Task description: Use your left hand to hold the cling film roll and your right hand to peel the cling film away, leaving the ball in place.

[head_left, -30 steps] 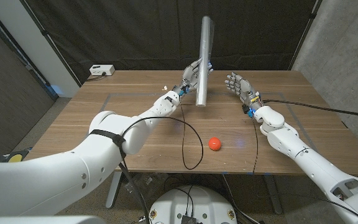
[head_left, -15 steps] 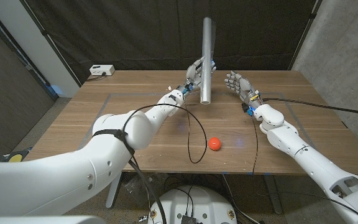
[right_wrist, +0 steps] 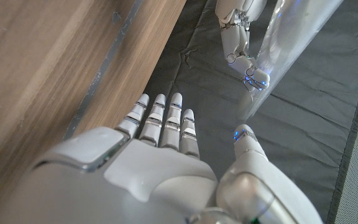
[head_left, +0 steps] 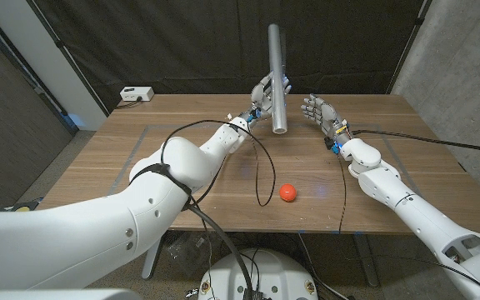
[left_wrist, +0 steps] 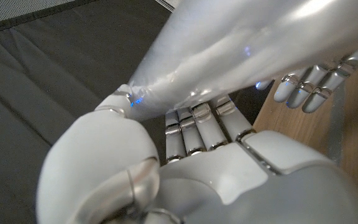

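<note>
The left hand (head_left: 262, 92) grasps the cling film roll (head_left: 277, 75) around its middle, holding it nearly upright above the far side of the wooden table (head_left: 123, 158). In the left wrist view the fingers (left_wrist: 201, 127) wrap the roll's glossy surface. The right hand (head_left: 319, 112) stands just beside the roll, fingers spread and holding nothing. The orange ball (head_left: 287, 192) lies nearer the table's front edge, well apart from both hands.
</note>
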{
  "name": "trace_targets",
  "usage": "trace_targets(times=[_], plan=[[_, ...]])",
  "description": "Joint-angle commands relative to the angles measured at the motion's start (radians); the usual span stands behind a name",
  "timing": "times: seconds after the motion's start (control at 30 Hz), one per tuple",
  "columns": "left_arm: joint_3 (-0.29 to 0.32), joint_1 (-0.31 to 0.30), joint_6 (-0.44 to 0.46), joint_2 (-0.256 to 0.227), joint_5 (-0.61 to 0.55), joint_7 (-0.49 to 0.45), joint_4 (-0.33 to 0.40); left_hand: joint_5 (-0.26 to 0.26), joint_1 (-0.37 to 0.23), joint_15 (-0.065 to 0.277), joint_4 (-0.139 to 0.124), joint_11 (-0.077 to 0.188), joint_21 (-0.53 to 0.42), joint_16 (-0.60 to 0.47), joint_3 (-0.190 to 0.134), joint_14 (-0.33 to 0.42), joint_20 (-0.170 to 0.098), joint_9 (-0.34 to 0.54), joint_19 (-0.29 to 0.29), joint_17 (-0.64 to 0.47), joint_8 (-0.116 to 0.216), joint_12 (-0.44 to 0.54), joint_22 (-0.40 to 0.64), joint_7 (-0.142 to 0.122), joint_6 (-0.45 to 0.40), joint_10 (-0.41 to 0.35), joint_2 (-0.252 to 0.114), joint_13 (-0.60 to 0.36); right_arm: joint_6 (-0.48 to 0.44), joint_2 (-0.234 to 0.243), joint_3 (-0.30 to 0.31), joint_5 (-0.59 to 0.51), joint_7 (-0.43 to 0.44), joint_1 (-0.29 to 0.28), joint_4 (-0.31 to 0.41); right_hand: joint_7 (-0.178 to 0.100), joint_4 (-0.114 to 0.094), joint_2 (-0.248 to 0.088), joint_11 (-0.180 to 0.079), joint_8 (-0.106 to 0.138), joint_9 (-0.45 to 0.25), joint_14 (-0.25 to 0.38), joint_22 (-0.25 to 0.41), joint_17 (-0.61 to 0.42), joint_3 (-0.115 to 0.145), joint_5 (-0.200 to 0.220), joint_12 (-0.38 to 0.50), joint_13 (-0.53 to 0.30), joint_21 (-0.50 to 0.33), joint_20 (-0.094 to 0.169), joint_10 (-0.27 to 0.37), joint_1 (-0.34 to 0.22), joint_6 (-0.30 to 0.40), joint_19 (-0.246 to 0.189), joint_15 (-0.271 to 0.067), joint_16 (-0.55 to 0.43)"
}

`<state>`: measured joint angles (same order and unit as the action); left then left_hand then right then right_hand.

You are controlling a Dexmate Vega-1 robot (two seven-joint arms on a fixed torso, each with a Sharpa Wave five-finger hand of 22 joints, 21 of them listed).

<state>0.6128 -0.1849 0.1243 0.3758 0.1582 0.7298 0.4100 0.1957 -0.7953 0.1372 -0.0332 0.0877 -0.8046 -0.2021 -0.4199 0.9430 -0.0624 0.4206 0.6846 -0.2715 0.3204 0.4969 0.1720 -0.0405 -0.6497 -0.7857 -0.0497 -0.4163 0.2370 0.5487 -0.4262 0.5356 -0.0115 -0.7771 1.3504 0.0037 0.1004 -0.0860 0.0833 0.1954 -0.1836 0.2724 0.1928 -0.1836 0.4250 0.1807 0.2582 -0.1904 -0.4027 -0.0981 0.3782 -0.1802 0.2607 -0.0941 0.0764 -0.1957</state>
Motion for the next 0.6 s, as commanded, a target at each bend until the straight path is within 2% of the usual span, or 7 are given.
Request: trace_targets(times=[0.03,0.1,0.37,0.47,0.5,0.53,0.6], plan=[[0.091,0.012,0.009,0.034,-0.064,0.071,0.000,-0.002,0.061,0.029,-0.113,0.037,0.024,0.004,-0.064,-0.048,0.006,-0.023,0.004,0.017,-0.047,-0.062,0.002,-0.032,0.056,0.029,0.062,0.030,-0.005,0.013,0.007,0.000,0.004,-0.012,0.024,-0.003,-0.004,-0.003,-0.003,-0.001,-0.003,0.003,0.005,-0.005,0.001,0.001,-0.007,-0.004,0.003,-0.005,0.005,0.009,0.010,-0.005,-0.001,0.001],[0.087,0.012,0.002,0.032,-0.073,0.084,0.000,0.002,0.084,0.020,-0.117,0.024,0.036,0.007,-0.054,-0.077,0.019,-0.032,-0.007,0.024,-0.060,-0.086,0.003,-0.034,0.077,0.053,0.072,0.040,-0.004,0.015,0.008,0.000,0.005,-0.015,0.027,-0.002,-0.004,-0.003,-0.003,0.000,-0.003,0.004,0.005,-0.005,0.001,0.001,-0.007,-0.004,0.003,-0.004,0.005,0.010,0.010,-0.006,-0.002,0.001],[0.063,0.012,-0.009,0.026,-0.072,0.119,0.000,0.009,0.094,0.018,-0.112,0.033,0.058,0.007,-0.058,-0.112,0.039,-0.044,-0.037,0.032,-0.079,-0.120,0.003,-0.047,0.109,0.088,0.063,0.053,-0.002,0.019,0.012,0.001,0.011,-0.026,0.041,-0.003,-0.005,-0.002,-0.004,-0.001,-0.003,0.005,0.005,-0.005,0.001,0.001,-0.008,-0.004,0.004,-0.004,0.005,0.012,0.010,-0.006,-0.002,0.000],[0.052,0.011,-0.011,0.023,-0.067,0.122,0.000,0.013,0.085,0.010,-0.104,0.032,0.070,0.009,-0.070,-0.140,0.059,-0.051,-0.054,0.036,-0.086,-0.137,0.004,-0.051,0.120,0.102,0.047,0.060,-0.002,0.020,0.013,0.001,0.013,-0.030,0.044,-0.003,-0.005,-0.002,-0.004,-0.001,-0.003,0.005,0.005,-0.005,0.000,0.001,-0.008,-0.004,0.004,-0.004,0.005,0.013,0.011,-0.006,-0.002,0.000],[0.035,0.011,-0.025,0.016,-0.077,0.122,0.000,0.018,0.065,0.008,-0.091,0.027,0.075,0.005,-0.089,-0.146,0.063,-0.056,-0.061,0.039,-0.089,-0.148,0.005,-0.050,0.124,0.109,0.021,0.065,-0.002,0.020,0.014,0.003,0.015,-0.033,0.047,-0.003,-0.005,-0.002,-0.004,-0.001,-0.003,0.005,0.005,-0.005,0.000,0.001,-0.008,-0.004,0.004,-0.005,0.005,0.013,0.010,-0.007,-0.002,0.000],[0.031,0.010,-0.026,0.015,-0.074,0.121,0.000,0.017,0.061,0.006,-0.084,0.027,0.082,0.010,-0.092,-0.169,0.072,-0.060,-0.071,0.043,-0.095,-0.163,0.006,-0.061,0.138,0.128,0.024,0.070,-0.002,0.020,0.014,0.003,0.015,-0.033,0.047,-0.002,-0.005,-0.002,-0.004,-0.001,-0.003,0.005,0.005,-0.005,0.000,0.000,-0.008,-0.004,0.005,-0.005,0.006,0.013,0.011,-0.006,-0.002,0.000],[-0.008,0.011,-0.057,-0.001,-0.096,0.119,0.000,0.011,0.075,-0.003,-0.080,0.034,0.100,0.014,-0.077,-0.212,0.083,-0.067,-0.099,0.048,-0.101,-0.185,0.006,-0.062,0.153,0.152,0.052,0.076,-0.003,0.020,0.014,0.002,0.018,-0.035,0.050,-0.003,-0.006,-0.002,0.000,-0.001,-0.003,0.005,0.005,-0.005,0.000,0.000,-0.007,-0.004,0.005,-0.005,0.008,0.015,0.010,-0.007,-0.001,0.000]])
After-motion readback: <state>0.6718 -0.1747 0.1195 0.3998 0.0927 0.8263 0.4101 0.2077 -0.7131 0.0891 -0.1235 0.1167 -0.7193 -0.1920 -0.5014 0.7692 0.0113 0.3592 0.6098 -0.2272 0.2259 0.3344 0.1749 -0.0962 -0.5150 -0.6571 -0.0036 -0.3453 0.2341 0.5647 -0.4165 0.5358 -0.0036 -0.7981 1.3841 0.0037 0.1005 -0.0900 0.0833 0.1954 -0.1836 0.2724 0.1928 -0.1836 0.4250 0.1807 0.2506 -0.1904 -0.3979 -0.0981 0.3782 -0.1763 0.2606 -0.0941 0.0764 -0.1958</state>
